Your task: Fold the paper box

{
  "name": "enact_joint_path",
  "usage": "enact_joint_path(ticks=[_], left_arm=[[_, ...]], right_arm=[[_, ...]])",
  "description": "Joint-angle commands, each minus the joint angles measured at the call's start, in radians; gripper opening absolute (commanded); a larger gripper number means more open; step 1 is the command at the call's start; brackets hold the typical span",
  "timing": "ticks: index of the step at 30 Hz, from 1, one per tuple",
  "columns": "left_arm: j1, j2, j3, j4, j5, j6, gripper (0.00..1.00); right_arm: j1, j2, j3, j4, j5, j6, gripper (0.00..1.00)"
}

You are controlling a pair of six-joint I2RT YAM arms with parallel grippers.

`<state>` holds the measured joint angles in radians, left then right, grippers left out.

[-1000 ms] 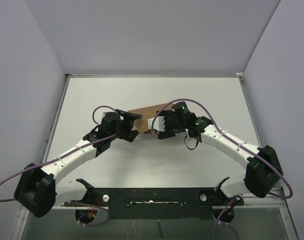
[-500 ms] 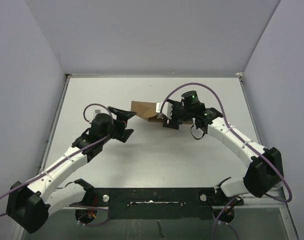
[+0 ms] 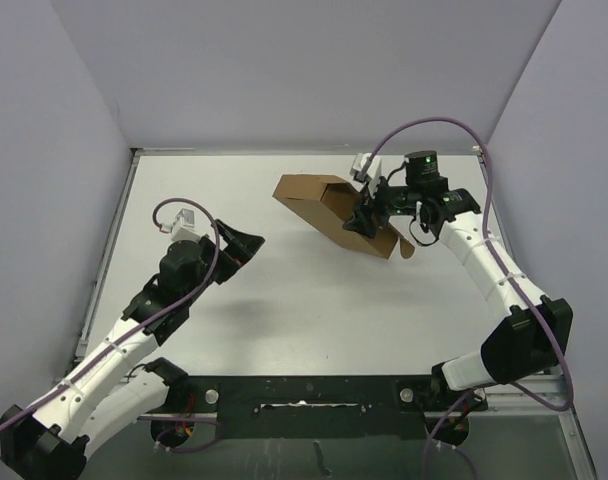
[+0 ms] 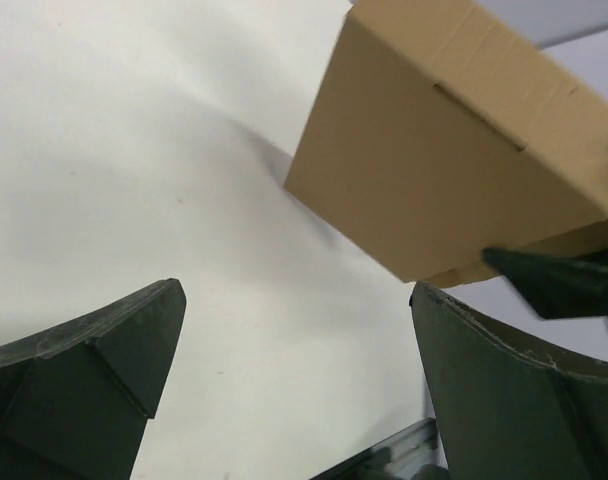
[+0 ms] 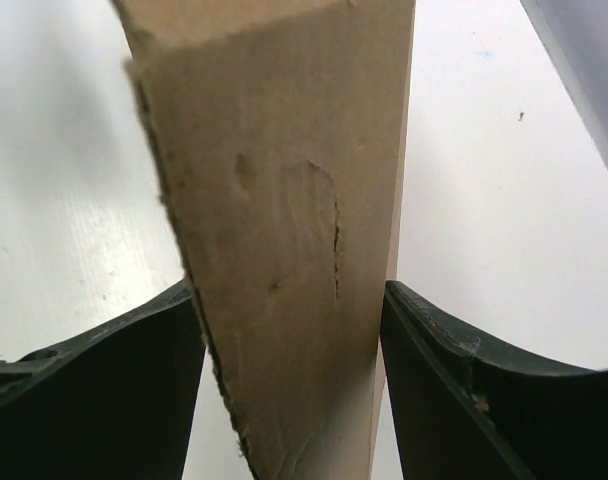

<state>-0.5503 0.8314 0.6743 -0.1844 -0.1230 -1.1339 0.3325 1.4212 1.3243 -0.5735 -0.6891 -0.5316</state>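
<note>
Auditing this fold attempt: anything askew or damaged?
Yes. The paper box is held tilted, clamped only by the right fingers across one panel. That panel shows a dent, a short crease and a ragged left edge. The left fingers are open, clear of it.

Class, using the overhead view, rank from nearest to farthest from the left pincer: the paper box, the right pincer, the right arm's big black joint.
1. paper box, mid-table, toward the far side.
2. right pincer, clamped on the box's right end.
3. right arm's big black joint, near right corner.
</note>
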Motion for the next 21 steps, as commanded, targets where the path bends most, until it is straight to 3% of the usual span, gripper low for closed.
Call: enact_joint_path(ticks=[1,10,21], left_arm=[[0.006,-0.081,-0.094,0.094,0.035,0.228,0.98],[0.004,-0.131,-0.137,0.105,0.111,0.293,0.96],[0.003,-0.064,-0.153,0.168,0.173,0.284,0.95]], right_arm=[[-0.071,0.026,0.092,-0.027,-0.202,0.181,0.52],[-0.224,0.135,0.108,0.007,-0.499,0.488,0.52],[-0.310,0.290,-0.084,0.497,-0.713,1.077,0.52]])
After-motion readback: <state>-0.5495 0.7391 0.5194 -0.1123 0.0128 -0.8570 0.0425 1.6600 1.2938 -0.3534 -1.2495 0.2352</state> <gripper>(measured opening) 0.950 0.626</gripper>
